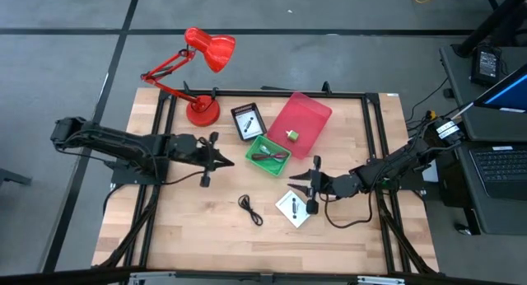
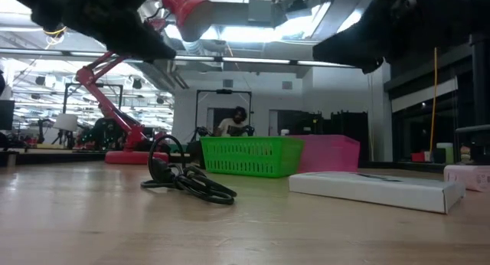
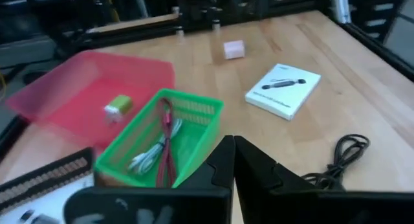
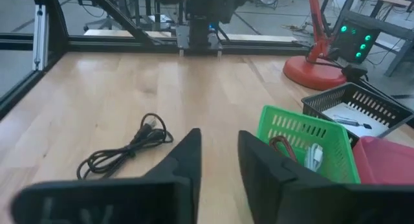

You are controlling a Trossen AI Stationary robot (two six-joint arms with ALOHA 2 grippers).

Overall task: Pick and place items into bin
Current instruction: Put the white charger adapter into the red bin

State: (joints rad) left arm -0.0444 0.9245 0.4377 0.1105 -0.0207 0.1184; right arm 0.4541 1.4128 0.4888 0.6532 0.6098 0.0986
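High view: black cable point(image 1: 250, 209) between left jaws (pressed together) and slightly parted right jaws, touching neither.

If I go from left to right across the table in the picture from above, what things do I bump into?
Red lamp → black basket → black cable → green basket → white box.

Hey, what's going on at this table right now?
Two robot arms are sorting loose items into bins. The left gripper, shut and empty, hovers beside the green basket, which already holds cables. The right gripper, slightly open, hangs above the white box. A black cable lies loose on the table.
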